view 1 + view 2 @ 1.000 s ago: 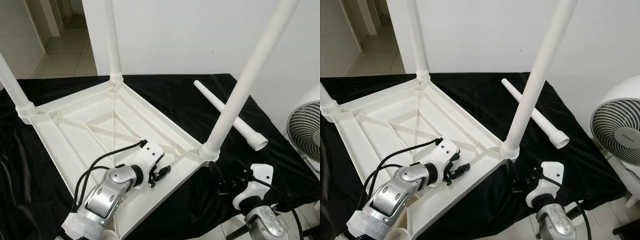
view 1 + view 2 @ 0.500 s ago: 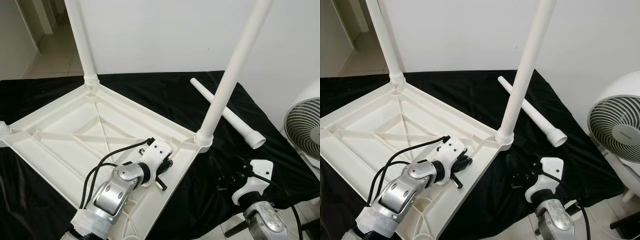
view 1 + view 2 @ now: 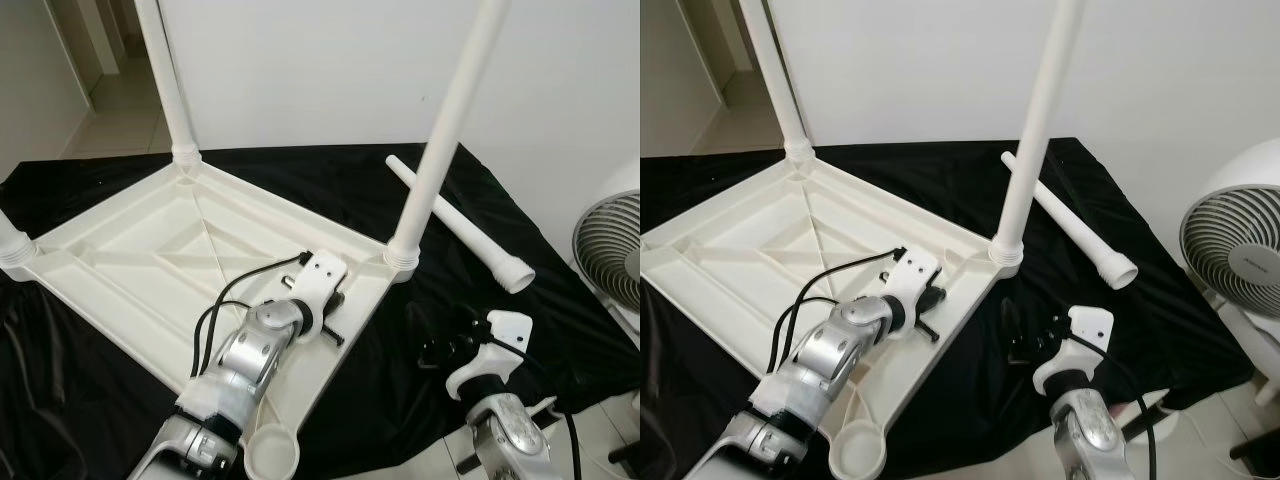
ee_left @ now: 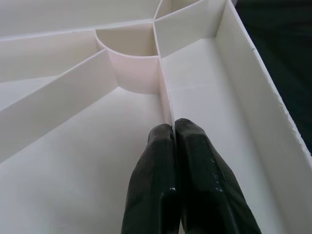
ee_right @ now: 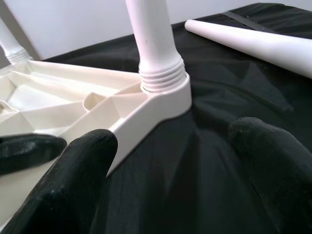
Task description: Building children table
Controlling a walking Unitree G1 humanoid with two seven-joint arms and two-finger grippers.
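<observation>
My left end effector (image 3: 333, 318) rests inside the upside-down white table top (image 3: 130, 250), near its right rim, and its two black fingers (image 4: 175, 180) are closed on a thin rib of the plastic. Just ahead of them is a curved wall in the corner of the ribs. Beyond my left end effector, at the near right corner of the table top, one white leg (image 3: 440, 135) stands upright in its socket. Two more legs stand at the far corner (image 3: 165, 75) and at the left corner (image 3: 12, 240).

My right end effector (image 3: 1025, 345) hovers over the black cloth (image 3: 400, 200) of the counter, just beside that right corner, and its fingers (image 5: 68, 185) are spread wide apart and hold nothing. In front of it I see the threaded base of the leg in its socket (image 5: 163, 87). Further ahead a fourth leg (image 3: 460, 225) lies loose on the cloth. To the right of my right end effector, past the counter, stands a white fan (image 3: 1240, 250).
</observation>
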